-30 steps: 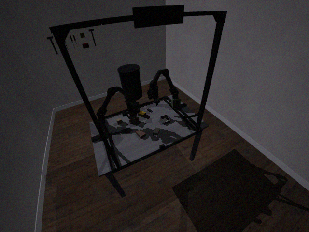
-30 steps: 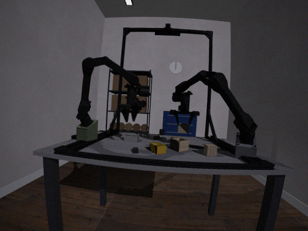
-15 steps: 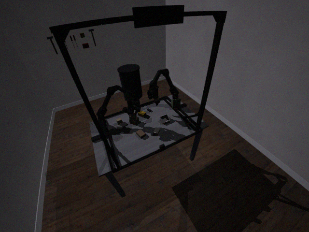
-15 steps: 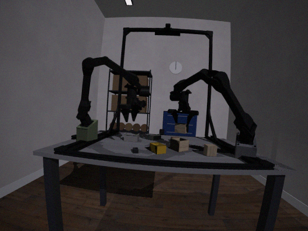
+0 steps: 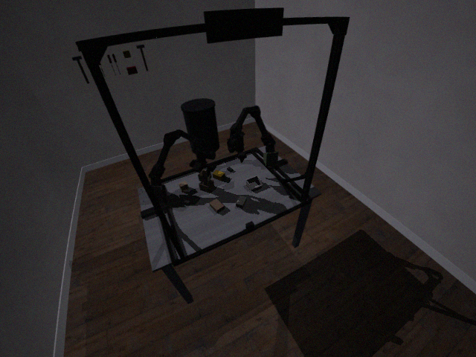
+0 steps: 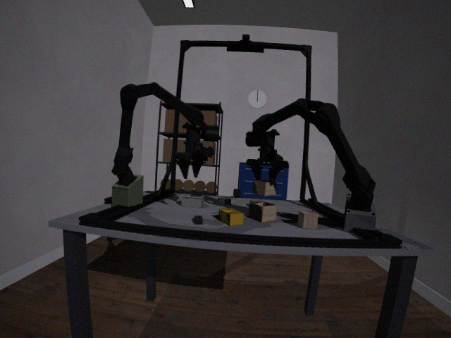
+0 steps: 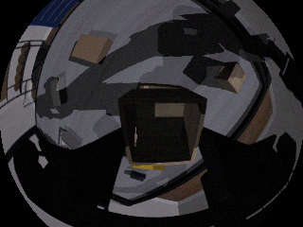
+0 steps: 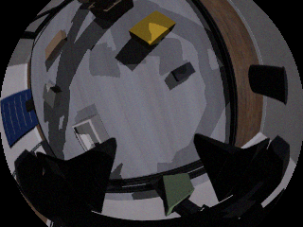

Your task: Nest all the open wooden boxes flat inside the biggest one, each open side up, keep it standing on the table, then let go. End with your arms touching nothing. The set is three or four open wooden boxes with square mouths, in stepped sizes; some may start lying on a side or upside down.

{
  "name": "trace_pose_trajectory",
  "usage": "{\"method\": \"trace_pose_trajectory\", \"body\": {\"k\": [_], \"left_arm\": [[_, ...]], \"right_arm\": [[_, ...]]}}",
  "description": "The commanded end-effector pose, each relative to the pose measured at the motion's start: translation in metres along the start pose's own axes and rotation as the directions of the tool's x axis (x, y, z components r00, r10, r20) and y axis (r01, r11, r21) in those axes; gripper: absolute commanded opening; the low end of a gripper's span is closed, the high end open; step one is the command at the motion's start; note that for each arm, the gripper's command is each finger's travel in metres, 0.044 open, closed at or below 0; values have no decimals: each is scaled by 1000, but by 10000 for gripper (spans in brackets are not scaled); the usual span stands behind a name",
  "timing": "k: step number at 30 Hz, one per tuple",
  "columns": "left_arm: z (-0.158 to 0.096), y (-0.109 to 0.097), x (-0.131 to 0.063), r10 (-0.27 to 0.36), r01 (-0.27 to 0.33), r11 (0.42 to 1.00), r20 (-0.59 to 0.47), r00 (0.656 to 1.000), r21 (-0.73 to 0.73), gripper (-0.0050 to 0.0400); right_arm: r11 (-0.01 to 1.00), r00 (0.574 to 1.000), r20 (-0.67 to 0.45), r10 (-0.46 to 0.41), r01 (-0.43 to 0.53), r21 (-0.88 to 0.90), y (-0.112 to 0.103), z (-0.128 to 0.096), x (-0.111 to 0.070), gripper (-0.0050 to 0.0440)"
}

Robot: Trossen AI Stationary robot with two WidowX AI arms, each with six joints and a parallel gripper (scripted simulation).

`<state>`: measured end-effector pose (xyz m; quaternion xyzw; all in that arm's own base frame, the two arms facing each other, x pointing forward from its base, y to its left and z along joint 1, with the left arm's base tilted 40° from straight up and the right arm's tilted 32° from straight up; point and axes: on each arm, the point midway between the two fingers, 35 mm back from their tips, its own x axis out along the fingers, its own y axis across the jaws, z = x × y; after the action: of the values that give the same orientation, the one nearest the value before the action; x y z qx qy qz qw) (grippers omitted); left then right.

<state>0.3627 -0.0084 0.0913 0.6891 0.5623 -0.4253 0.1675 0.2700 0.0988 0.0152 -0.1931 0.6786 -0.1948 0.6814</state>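
you have the left gripper (image 5: 204,172) (image 6: 264,180) (image 7: 162,130) clamped on a wooden box (image 5: 206,178) (image 6: 263,189) (image 7: 194,137), its mouth facing back up at the wrist camera, and it hangs above the larger wooden box (image 5: 207,187) (image 6: 267,213) (image 7: 159,87) (image 8: 106,9), which stands on the table with its mouth up. take that larger box as your landmark: the next move turns on how squarely the load sits over its mouth. with square mouths there's no long axis to follow, so match wall to wall; the wrist view shows a strip of the lower rim past one side of the load, so i'd check centring before you lower, or an edge could catch. your left arm is the nearer one. the right gripper (image 5: 242,157) (image 6: 190,177) (image 8: 155,140) is spread, holding nothing, well apart from the landmark. the small wooden box (image 5: 184,185) (image 6: 307,220) (image 7: 237,78) lies toward the left arm's base from it, seemingly on a side, and probably goes in later. the yellow block (image 5: 219,175) (image 6: 232,217) (image 7: 149,166) (image 8: 152,28) sits near the landmark on its other side, so keep your fingers off it.

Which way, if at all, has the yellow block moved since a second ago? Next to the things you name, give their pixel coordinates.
No: yellow block (image 5: 219,175) (image 6: 235,218) (image 7: 149,166) (image 8: 151,27) hasn't visibly shifted relative to the green base block (image 5: 269,158) (image 6: 122,197) (image 8: 177,190), exterior view.
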Motion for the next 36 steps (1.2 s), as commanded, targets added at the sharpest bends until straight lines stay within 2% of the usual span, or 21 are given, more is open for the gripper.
{"method": "trace_pose_trajectory", "body": {"k": [1, 6, 9, 11, 16, 21, 26, 28, 32, 36], "left_arm": [[-7, -7, 1, -8, 9, 997, -4, 1000, 72, 0], [-7, -7, 1, -8, 9, 997, -4, 1000, 72, 0], [-7, -7, 1, -8, 9, 997, -4, 1000, 72, 0], [-7, -7, 1, -8, 9, 997, -4, 1000, 72, 0], [-7, -7, 1, -8, 9, 997, -4, 1000, 72, 0], [-7, -7, 1, -8, 9, 997, -4, 1000, 72, 0], [-7, -7, 1, -8, 9, 997, -4, 1000, 72, 0], [-7, -7, 1, -8, 9, 997, -4, 1000, 72, 0], [-7, -7, 1, -8, 9, 997, -4, 1000, 72, 0], [-7, -7, 1, -8, 9, 997, -4, 1000, 72, 0]], "right_arm": [[1000, 1000, -3, 1, -1, -3, 0, -1, 0, 400], [1000, 1000, -5, 7, -7, -7, 0, 0, 1, 400], [994, 996, -22, 89, -90, -54, 1, 6, 8, 400], [994, 996, -22, 89, -90, -54, 1, 6, 8, 400], [952, 965, -23, 262, -262, -158, 1, 22, 19, 400], [875, 907, 22, 421, -399, -275, -2, 41, 27, 400], [782, 827, 104, 552, -471, -408, -12, 63, 32, 400], [782, 827, 104, 552, -471, -408, -12, 63, 32, 400], [714, 751, 191, 632, -467, -522, -24, 81, 33, 400], [661, 667, 290, 686, -406, -631, -40, 98, 33, 400]]}}
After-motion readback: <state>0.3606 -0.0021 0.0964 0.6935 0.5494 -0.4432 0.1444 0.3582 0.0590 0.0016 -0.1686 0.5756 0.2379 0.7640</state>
